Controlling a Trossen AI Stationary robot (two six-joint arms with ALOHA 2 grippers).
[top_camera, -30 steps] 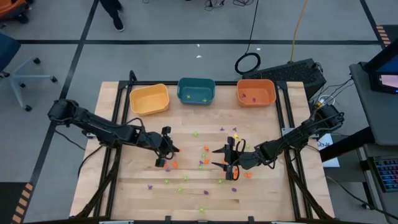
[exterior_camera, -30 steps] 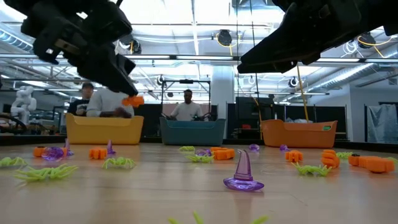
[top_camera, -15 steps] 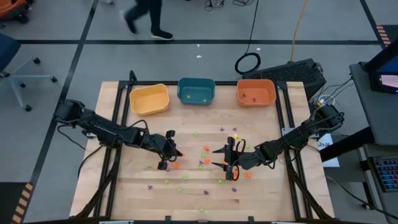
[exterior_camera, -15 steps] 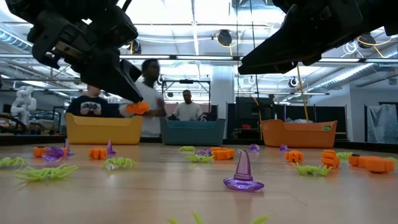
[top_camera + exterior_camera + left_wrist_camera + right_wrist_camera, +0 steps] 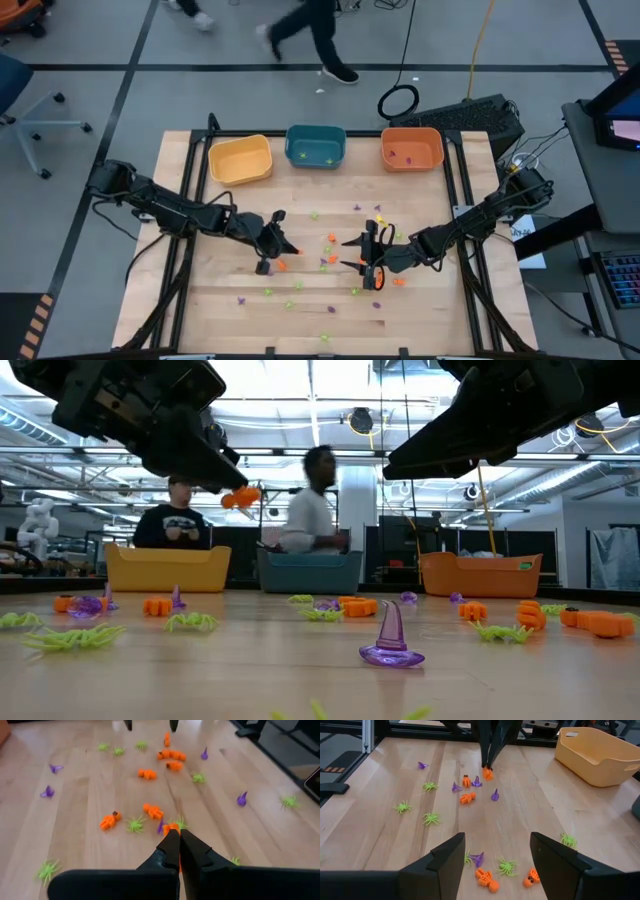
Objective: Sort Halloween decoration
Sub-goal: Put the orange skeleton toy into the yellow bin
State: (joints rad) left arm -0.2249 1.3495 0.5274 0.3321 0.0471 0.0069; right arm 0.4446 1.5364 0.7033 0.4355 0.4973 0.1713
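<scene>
We've got the left gripper (image 5: 281,247) over the table (image 5: 200,300) mid-left, jaws shut tight on a tiny orange trinket (image 5: 240,497), carried clear of the wood. Judging by colour, it prob. belongs in the orange bin (image 5: 412,148) at the far right of the back row, past the yellow bin (image 5: 240,159) and teal bin (image 5: 316,145), though which bin takes which colour we can't confirm. For a clean carry we'd keep the jaws closed, keep the height, and swing wide of the right arm, which sits between us and that bin. Release only once over the rim, low enough that the piece doesn't bounce out.

Rest of the Halloween decoration (image 5: 330,240), orange, green & purple bits, lies scattered mid-table, with a green spider nearest the low camera.

Right gripper (image 5: 368,258) hovers centre-right, jaws wide, nothing held.
</scene>
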